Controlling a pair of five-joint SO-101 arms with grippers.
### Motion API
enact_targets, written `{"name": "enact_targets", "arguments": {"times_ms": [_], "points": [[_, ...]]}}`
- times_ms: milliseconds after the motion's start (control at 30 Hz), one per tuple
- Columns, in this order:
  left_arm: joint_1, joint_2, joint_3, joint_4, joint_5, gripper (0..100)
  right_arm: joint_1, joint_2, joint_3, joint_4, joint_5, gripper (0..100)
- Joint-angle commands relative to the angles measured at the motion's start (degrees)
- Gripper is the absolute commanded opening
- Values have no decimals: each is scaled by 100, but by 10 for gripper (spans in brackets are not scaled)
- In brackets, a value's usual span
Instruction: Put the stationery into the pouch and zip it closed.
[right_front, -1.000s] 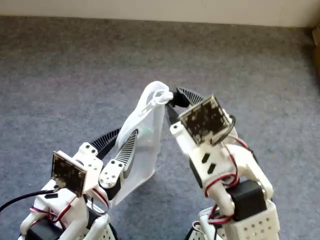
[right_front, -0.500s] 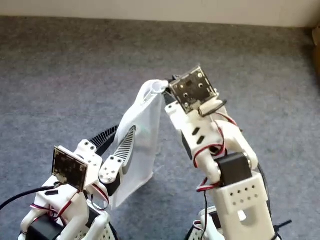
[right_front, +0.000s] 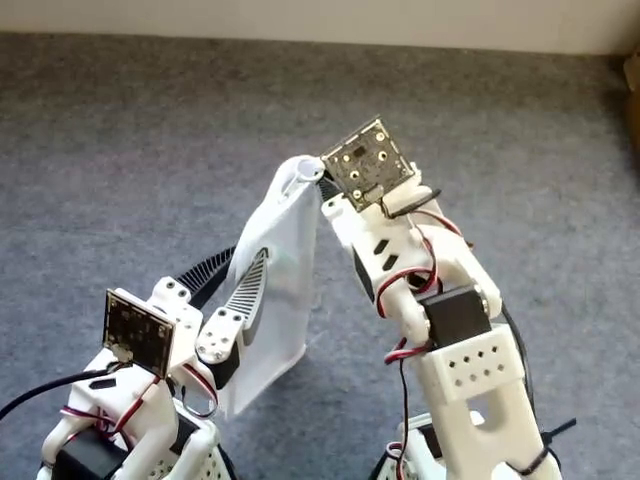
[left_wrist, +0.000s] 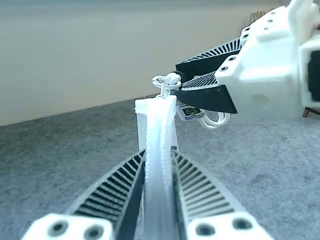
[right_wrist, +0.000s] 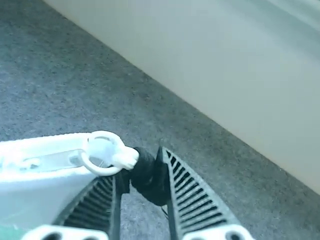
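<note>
Grey carpet (right_front: 120, 150) covers the table around the pouch (right_front: 280, 270), and a pale wall (right_front: 300, 15) runs along the far edge behind it. The white, half-clear pouch is held up in the air between the two arms.

On the left of the pouch, the left gripper (right_front: 252, 262) has its two black ribbed fingers (right_front: 205, 282) pressed together on the pouch, one on each side of the thin body, about half way up. In the left wrist view the fingers of the left gripper (left_wrist: 159, 152) squeeze the pouch (left_wrist: 159, 130) flat from both sides.

At the far top corner of the pouch is the zipper pull (right_front: 305, 170), a white ring. On the right, the right gripper (right_front: 322, 185) meets this corner. In the high view its camera board (right_front: 368, 165) stands in front of the fingers. The right wrist view looks under the board: the right gripper (right_wrist: 140, 172) is closed on a dark tab (right_wrist: 145, 175), which is joined to the zipper pull (right_wrist: 105, 152). The left wrist view adds a small label (left_wrist: 191, 112), hanging just under the right gripper (left_wrist: 180, 77).
</note>
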Motion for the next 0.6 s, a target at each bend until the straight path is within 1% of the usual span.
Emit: {"name": "enact_targets", "arguments": {"times_ms": [0,67,200,433,567], "points": [[-154,-92,-523,202,53,8,927,-347,-31,391,53,6],[-154,-92,-541,202,-35,38,708,-752,-40,725,53,6],[-154,-92,-549,202,-70,151,259,-1578,-57,1130,53,6],[-154,-92,-954,202,-62,165,-514,-2316,-57,1710,70,6],[-154,-84,-936,229,-62,165,-637,-2404,-215,1701,70,6]]}}
